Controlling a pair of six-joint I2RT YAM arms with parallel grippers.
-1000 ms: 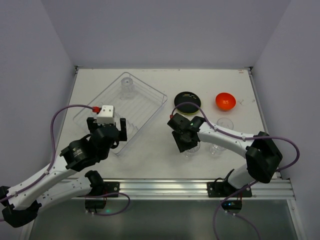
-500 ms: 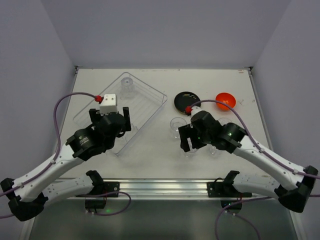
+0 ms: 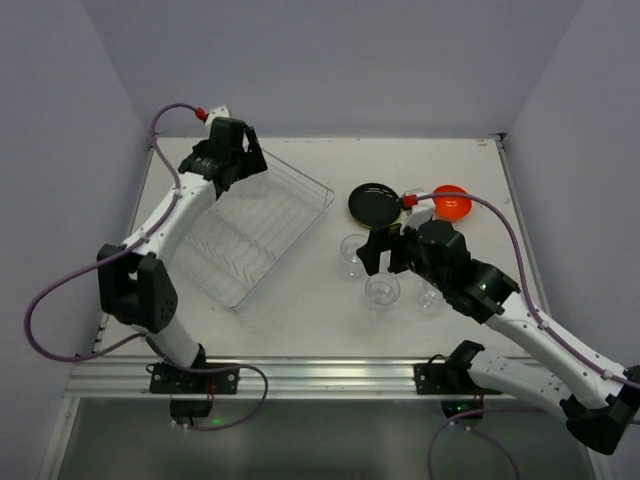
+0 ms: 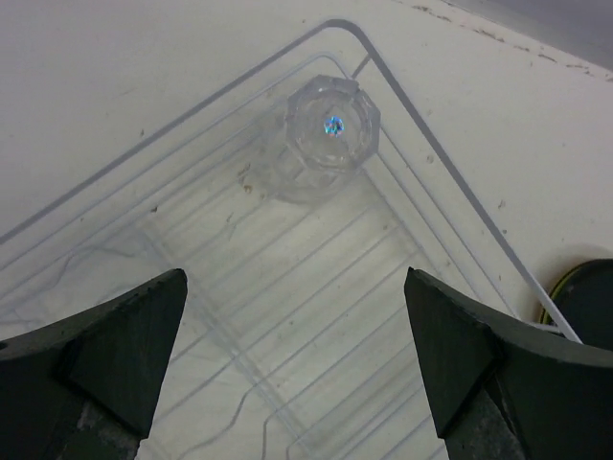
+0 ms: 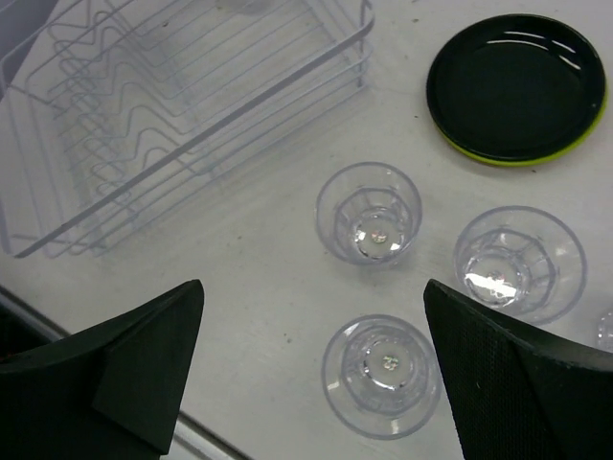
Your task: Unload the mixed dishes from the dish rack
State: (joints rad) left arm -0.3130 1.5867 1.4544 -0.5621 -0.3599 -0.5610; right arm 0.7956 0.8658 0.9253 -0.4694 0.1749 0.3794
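Note:
The dish rack [image 3: 262, 235] lies at the left of the table. One clear cup [image 4: 326, 139] stands upside down in its far corner. My left gripper [image 3: 238, 165] hovers open above that corner, and the cup sits ahead of its tips [image 4: 295, 278]. Right of the rack, clear cups [image 5: 369, 213] [image 5: 518, 259] [image 5: 383, 374] stand upright on the table. My right gripper [image 5: 312, 287] hangs open above them, holding nothing. The black plate [image 3: 375, 203] rests on the lime-green plate [image 5: 498, 161]. The orange-red bowl [image 3: 452, 202] sits to their right.
The rack's wire wall [image 5: 239, 115] and its plate prongs [image 5: 105, 134] lie close to the left of the cups. Purple walls enclose the table on three sides. An aluminium rail [image 3: 320, 375] runs along the near edge.
My right gripper has opened, let go of the nearest cup and risen away from it. My left arm has swung from the rack's near end out to its far corner.

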